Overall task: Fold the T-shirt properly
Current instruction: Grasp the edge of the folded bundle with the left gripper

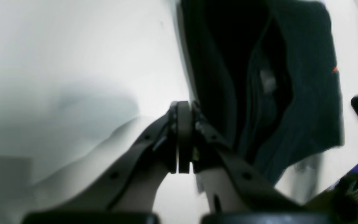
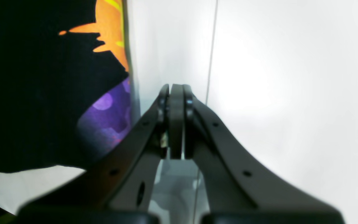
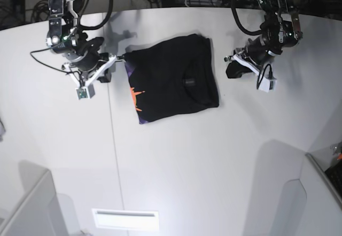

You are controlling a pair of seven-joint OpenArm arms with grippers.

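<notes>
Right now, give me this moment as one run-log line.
T-shirt: folded, flat on table, print edge showing | left hand: shut, empty, beside shirt | right hand: shut, empty, at shirt's other side

Black shirt, bright print, white table

The T-shirt (image 3: 173, 78) is plain black across most of its cloth, with a print along one edge: a jagged orange patch touched with yellow, and below it purple mottled with paler lilac spots. A small pale label shows inside the neck. The table (image 3: 214, 155) is white with a thin grey seam line. Both arms are black with white fittings, and the left gripper (image 1: 183, 105) and right gripper (image 2: 176, 88) are dark grey-brown.
</notes>
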